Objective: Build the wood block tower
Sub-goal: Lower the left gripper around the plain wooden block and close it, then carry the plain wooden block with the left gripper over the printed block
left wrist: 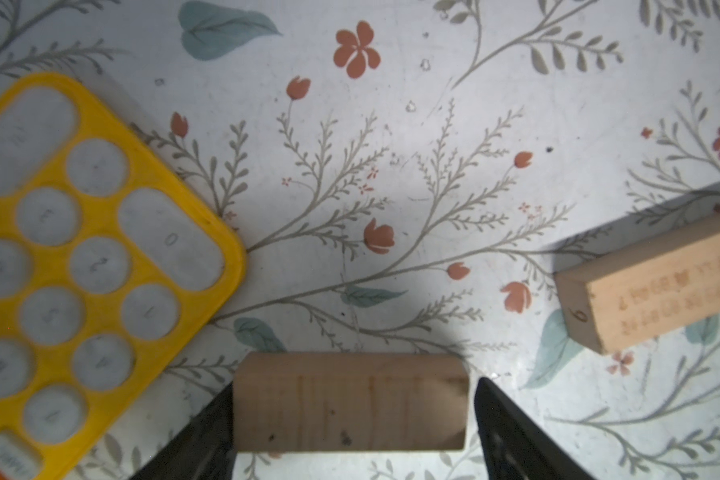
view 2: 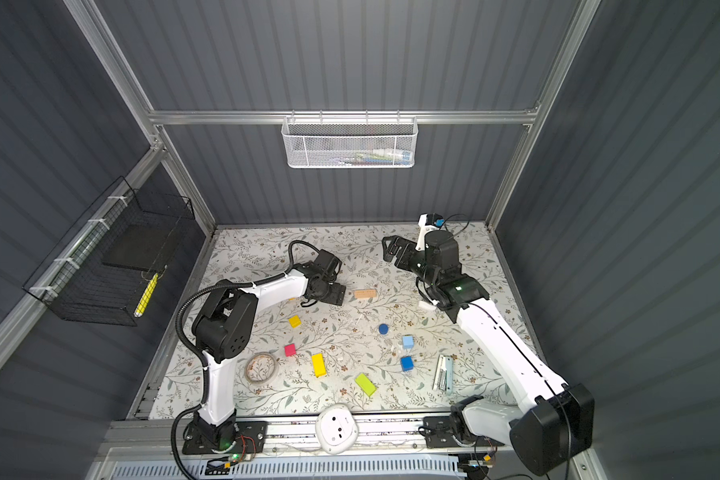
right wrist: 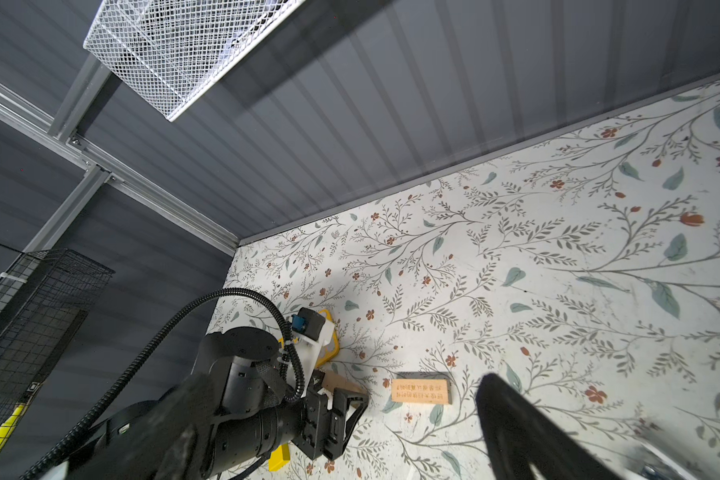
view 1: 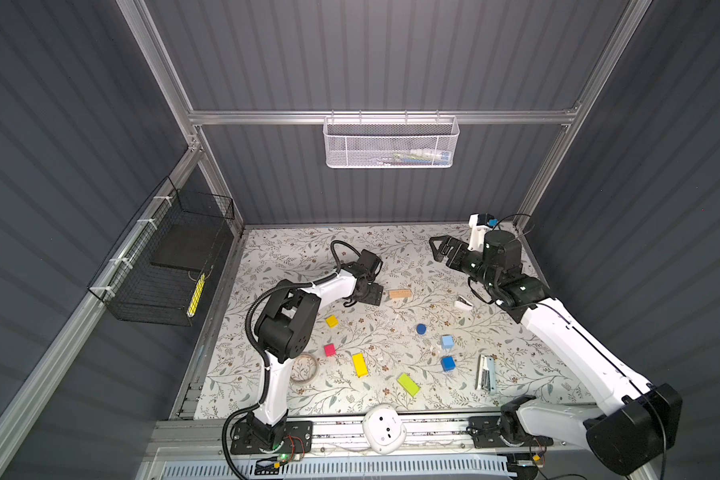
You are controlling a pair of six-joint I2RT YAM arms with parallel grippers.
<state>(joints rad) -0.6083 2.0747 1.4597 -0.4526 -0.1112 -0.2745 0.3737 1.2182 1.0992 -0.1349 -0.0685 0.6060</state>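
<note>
In the left wrist view my left gripper (left wrist: 354, 386) stands open astride a plain tan bar (left wrist: 350, 403) lying on the table. One finger touches the bar's end and the other leaves a narrow gap. In both top views this gripper (view 1: 368, 297) hides that bar. A second, printed tan bar (view 1: 400, 294) lies just to its right. Scattered nearer the front are a yellow cube (view 1: 331, 321), pink cube (view 1: 329, 350), yellow bar (view 1: 359, 365), lime bar (view 1: 408, 384), blue cylinder (view 1: 421, 329), light-blue cube (view 1: 447, 342) and blue cube (view 1: 448, 363). My right gripper (view 1: 437, 245) hangs open and empty at the back right.
A yellow calculator (left wrist: 80, 270) lies close beside the left gripper. A clear tape roll (view 1: 304, 368) sits by the left arm's base and a stapler (view 1: 486, 372) at the front right. A small white object (view 1: 463, 304) lies under the right arm. Mesh baskets hang on the walls.
</note>
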